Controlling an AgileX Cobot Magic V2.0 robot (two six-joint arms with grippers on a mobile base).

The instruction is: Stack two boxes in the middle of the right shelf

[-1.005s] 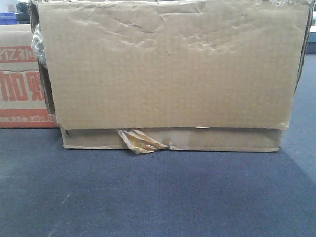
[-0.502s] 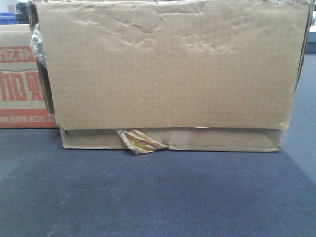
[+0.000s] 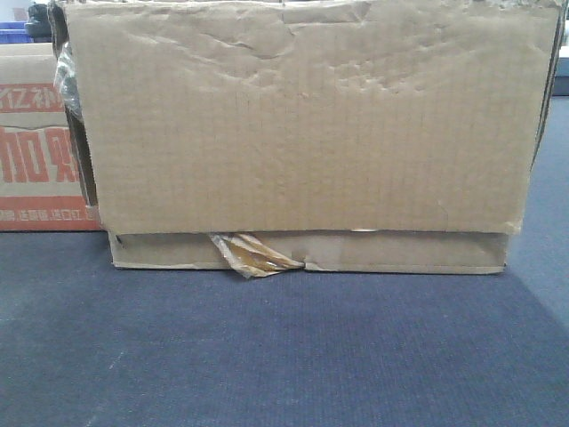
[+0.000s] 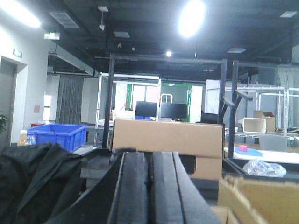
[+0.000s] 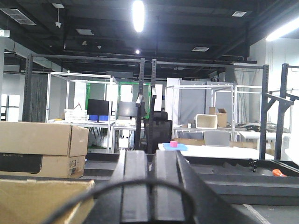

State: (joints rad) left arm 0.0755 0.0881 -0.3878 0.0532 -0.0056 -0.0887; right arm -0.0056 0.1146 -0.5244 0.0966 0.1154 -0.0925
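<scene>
The two boxes fill the front view. The tall, creased brown box [image 3: 302,116] rests on the shallow one [image 3: 400,252], which has a crumpled yellowish tape scrap [image 3: 249,255] at its front. Both stand on a blue-grey carpeted surface [image 3: 284,347]. No gripper shows in the front view. In the left wrist view my left gripper [image 4: 150,156] is shut with nothing in it and points level across the room. My right gripper [image 5: 150,154] is likewise shut and empty. The shelf is out of view.
A cardboard box with red printing [image 3: 40,151] stands behind, to the left. The left wrist view shows a blue bin [image 4: 58,135], black cloth [image 4: 32,177], brown boxes [image 4: 168,137] and a cardboard edge [image 4: 257,198]. A black cable [image 5: 140,186] crosses my right gripper.
The red-printed box shifts very slightly sideways in the front view. The two stacked boxes hold their place.
</scene>
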